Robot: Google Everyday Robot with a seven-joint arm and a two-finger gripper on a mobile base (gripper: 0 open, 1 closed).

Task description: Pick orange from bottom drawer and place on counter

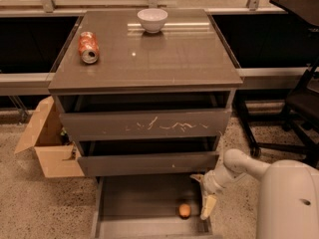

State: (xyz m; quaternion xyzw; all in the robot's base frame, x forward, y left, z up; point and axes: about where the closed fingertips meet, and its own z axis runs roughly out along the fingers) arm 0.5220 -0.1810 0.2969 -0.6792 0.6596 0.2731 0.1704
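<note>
The orange (185, 211) is small and round and lies on the dark tray of the open bottom drawer (144, 203), near its front right corner. My gripper (205, 198) hangs over the drawer's right side, just right of the orange and a little above it, fingers pointing down; one cream fingertip (208, 206) stands next to the fruit without touching it. It holds nothing. The counter (164, 59) is the glossy grey-brown top of the three-drawer cabinet.
A white bowl (152, 19) sits at the counter's back middle and a crushed red soda can (87, 47) at its left. The scratched upper drawer (144, 126) is slightly open. A cardboard box (47, 143) stands on the floor to the left, an office chair (294, 113) to the right.
</note>
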